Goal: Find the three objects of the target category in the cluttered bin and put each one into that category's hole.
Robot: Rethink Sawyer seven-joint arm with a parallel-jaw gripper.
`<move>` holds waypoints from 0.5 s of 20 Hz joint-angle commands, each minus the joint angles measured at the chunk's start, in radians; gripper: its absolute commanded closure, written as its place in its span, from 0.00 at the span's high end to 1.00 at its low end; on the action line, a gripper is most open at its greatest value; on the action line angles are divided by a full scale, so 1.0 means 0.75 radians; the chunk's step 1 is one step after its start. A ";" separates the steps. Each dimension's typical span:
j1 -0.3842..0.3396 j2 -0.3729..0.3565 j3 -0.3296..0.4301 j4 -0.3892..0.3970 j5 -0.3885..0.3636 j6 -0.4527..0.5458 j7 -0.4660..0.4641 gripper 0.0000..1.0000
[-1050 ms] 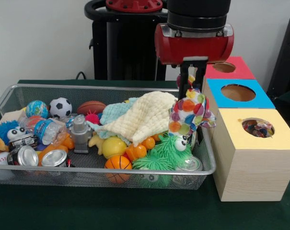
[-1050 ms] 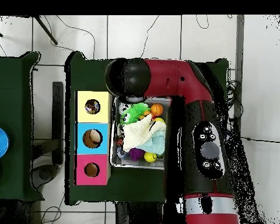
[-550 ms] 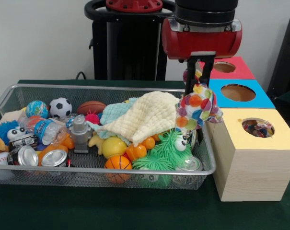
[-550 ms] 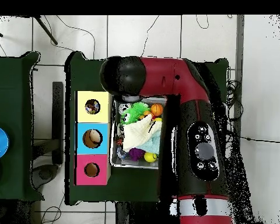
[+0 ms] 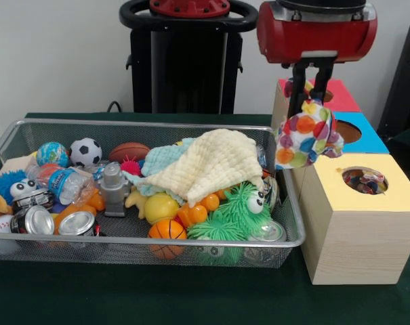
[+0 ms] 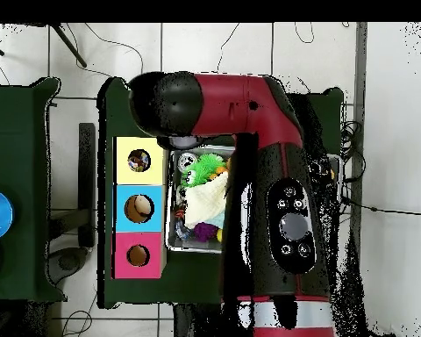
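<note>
My gripper [image 5: 310, 95] hangs at the upper right of the front view, shut on a white cloth with coloured dots [image 5: 306, 135]. The cloth dangles clear of the wire bin [image 5: 296, 210], in front of the blue box [image 5: 367, 139] and above the far-left corner of the yellow box [image 5: 357, 223]. The yellow box's hole [image 5: 364, 181] holds a similar spotted cloth. Behind stands the red box [image 5: 343, 98]. In the overhead view the arm [image 6: 223, 96] hides the gripper and cloth; the yellow box [image 6: 139, 160], blue box [image 6: 139, 208] and pink box [image 6: 138, 255] show.
The bin holds a pale yellow knitted cloth [image 5: 205, 162], a green fuzzy toy with eyes [image 5: 242, 210], small balls such as a basketball [image 5: 167, 233] and a soccer ball [image 5: 86, 150], cans [image 5: 76, 223], a water bottle [image 5: 62, 183] and a grey robot figure [image 5: 113, 186].
The gripper has risen and moved right in the front view, carrying the dotted cloth from the bin's right end to above the boxes.
</note>
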 commanded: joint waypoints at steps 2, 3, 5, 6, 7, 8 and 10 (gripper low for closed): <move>0.018 0.034 -0.025 -0.080 0.043 0.242 0.256 0.00; 0.022 0.038 -0.027 -0.096 0.048 0.255 0.260 0.00; 0.029 0.053 -0.031 -0.126 0.048 0.271 0.263 0.00; 0.035 0.060 -0.031 -0.151 0.049 0.288 0.267 0.00; 0.041 0.068 -0.032 -0.176 0.050 0.305 0.271 0.00; 0.046 0.073 -0.035 -0.190 0.050 0.317 0.275 0.00; 0.053 0.080 -0.040 -0.214 0.053 0.338 0.284 0.00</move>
